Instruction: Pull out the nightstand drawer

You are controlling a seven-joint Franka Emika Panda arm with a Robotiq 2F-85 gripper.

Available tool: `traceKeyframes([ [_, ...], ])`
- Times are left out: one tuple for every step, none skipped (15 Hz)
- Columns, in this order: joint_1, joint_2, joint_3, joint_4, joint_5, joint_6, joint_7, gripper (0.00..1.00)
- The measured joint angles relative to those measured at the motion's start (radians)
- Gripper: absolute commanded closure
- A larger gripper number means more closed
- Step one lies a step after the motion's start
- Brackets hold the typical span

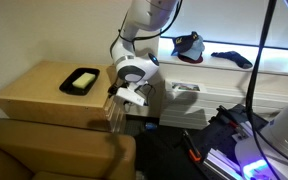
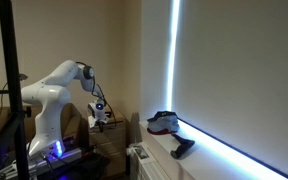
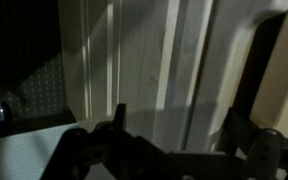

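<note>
Dim bedroom corner; my hand, spread open, sits at the front of the nightstand, the drawer lying straight ahead, close.

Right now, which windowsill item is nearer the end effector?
The red-and-black one, close to the end effector; the flat black one lies farther along the sill.

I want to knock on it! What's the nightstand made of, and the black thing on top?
The nightstand looks like light tan wood or veneer, matte; the wrist view shows faint grain. The black tray looks like plastic from its rounded rim, but that's a guess.
</note>
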Motion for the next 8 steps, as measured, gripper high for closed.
traceKeyframes([
  [0.000, 0.005, -0.001, 0.003, 0.009, -0.005, 0.001, 0.00],
  [-0.003, 0.006, -0.001, 0.003, 0.011, -0.012, 0.004, 0.00],
  [-0.006, 0.006, -0.001, 0.001, 0.010, -0.020, 0.012, 0.00],
  [-0.008, 0.007, 0.001, 0.000, 0.007, -0.023, 0.027, 0.00],
  [-0.009, 0.007, 0.003, 0.000, -0.001, -0.019, 0.046, 0.00],
  [-0.009, 0.006, 0.005, 0.000, -0.019, -0.010, 0.070, 0.00],
  [-0.007, 0.005, 0.007, 0.000, -0.041, 0.002, 0.094, 0.00],
  [-0.003, 0.003, 0.008, 0.000, -0.063, 0.020, 0.116, 0.00],
])
